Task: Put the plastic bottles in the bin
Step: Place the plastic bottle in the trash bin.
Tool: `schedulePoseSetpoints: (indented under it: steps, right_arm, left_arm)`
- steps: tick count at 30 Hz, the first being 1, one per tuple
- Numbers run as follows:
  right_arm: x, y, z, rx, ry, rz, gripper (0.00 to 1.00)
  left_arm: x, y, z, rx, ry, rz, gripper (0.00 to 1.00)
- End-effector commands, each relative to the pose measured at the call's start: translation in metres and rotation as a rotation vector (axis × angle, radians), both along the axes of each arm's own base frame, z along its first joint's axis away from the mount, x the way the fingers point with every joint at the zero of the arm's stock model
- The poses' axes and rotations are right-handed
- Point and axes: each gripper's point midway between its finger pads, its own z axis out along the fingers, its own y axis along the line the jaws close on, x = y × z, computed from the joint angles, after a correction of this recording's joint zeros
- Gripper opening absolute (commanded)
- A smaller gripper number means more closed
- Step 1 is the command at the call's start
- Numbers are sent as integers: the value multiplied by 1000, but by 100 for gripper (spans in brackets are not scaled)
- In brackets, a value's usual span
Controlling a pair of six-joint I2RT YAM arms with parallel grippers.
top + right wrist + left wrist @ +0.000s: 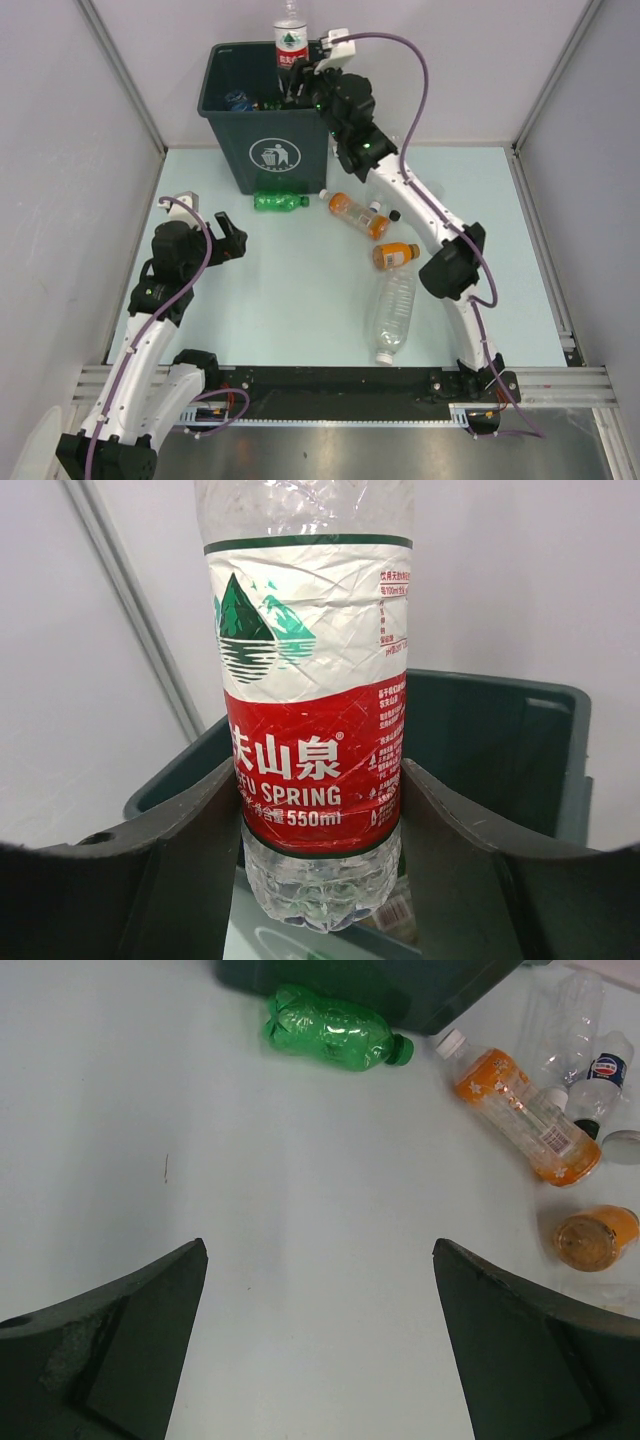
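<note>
- The right gripper [295,82] is opening around the red-label bottle [290,40], low on its body, with the jaws still close to its width.
- That bottle stands upright, its long axis vertical. Its base hangs over the mouth of the bin [262,150], toward the right of the opening (the wrist view shows the bin's inside directly beneath).
- Judgement: letting go should drop it straight in, and no sideways travel looks needed.
- The left gripper [232,240] is spread wide and empty, in front of the bin and to its left.
- The green bottle [279,202] lies on its side just before the bin's front wall, its long axis along that wall and its cap to the right. The left gripper is the nearer one.
- Two orange bottles [358,214] and a clear bottle [390,315] lie in front of the bin, to its right.
</note>
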Motion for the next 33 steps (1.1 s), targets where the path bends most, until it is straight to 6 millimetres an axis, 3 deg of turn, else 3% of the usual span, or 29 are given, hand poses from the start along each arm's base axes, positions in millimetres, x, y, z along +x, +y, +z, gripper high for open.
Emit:
schedulePoseSetpoints:
  steps: [1,2,6,9,12,16,18,19,22,23,25,26,27,28,29,31,32,33]
  right_arm:
    - [17,0,9,50,-105,-117,64]
    - [20,-3,10,77,-116,-152,65]
    - [40,1,-22,56,-91,-201,72]
    - [44,1,-33,41,-70,-213,98]
    - [36,0,-24,39,-74,-199,100]
    - [10,-13,24,87,-129,-178,100]
    - [2,-15,32,91,-131,-175,100]
    - [-7,-22,47,88,-156,-185,100]
    - [-20,-23,50,73,-159,-187,100]
    - [-30,-30,65,80,-177,-193,100]
    - [-36,-34,62,62,-154,-215,100]
    - [-47,-43,76,73,-159,-225,100]
    - [-51,-49,77,68,-145,-243,100]
    - [-50,-50,64,36,-105,-251,100]
    - [-63,-63,78,56,-103,-260,100]
    - [-71,-77,72,61,-41,-282,100]
    - [-70,-80,53,31,2,-296,100]
    - [-84,-102,66,56,5,-333,100]
  left_arm:
    - [0,0,4,-5,-23,-2,100]
    - [0,1,4,-7,-23,0,100]
    - [0,1,3,-7,-23,0,100]
    - [0,0,3,-7,-20,-2,100]
    - [0,0,3,-7,-20,-2,100]
    - [0,1,2,-4,-17,-1,100]
    - [0,1,2,-5,-17,1,100]
    - [0,1,3,-4,-19,1,100]
    - [0,1,3,-5,-20,3,100]
    - [0,1,2,-6,-18,2,100]
    - [0,0,4,-8,-23,-1,100]
    - [0,0,3,-6,-22,-2,100]
    - [0,0,3,-7,-20,-4,100]
    - [0,-1,2,-8,-13,-7,100]
    - [0,-1,2,-8,-12,-9,100]
    - [1,-1,1,-7,-6,-10,100]
    - [1,-2,0,-7,2,-12,100]
    - [1,-3,-1,-8,4,-18,100]
